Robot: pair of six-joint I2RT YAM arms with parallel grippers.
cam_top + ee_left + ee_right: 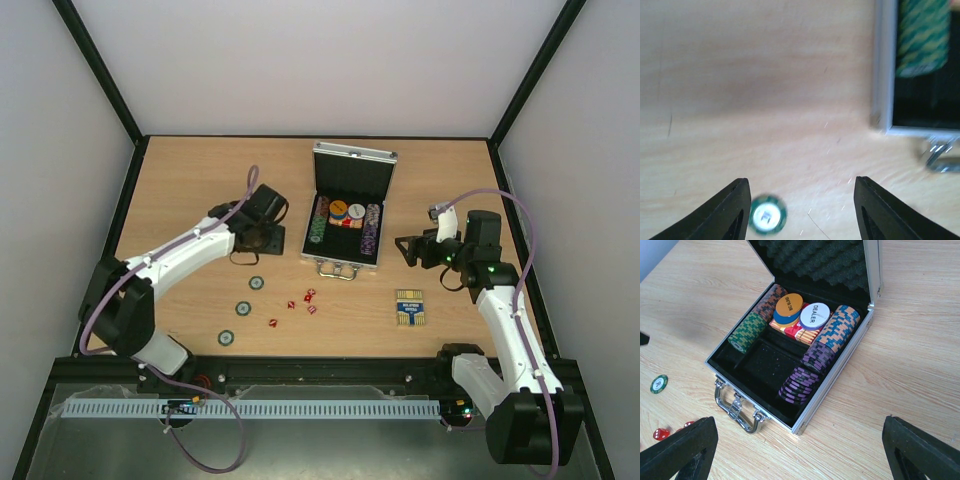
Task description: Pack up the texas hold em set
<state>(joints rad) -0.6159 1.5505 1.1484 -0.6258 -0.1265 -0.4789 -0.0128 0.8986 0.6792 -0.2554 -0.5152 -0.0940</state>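
Left wrist view: left tool (pixel 801 187), released and empty, hovers above round green-and-white poker chip (pixel 767 216) lying just beside one finger; right tool (pixel 410 250), also released, is out of view.

Left gripper (pixel 801 184) jaws apart. Green chip (pixel 767 215) at 7 o'clock, just beside a finger. Case (pixel 883 75) corner at 2 o'clock, blurry green stack (pixel 922 35) inside, probably chips.

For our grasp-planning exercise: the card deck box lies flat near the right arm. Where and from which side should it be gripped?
Probably from straight above with the right gripper, closing across the long edges of the card deck box: lying flat, it offers only thin sides.
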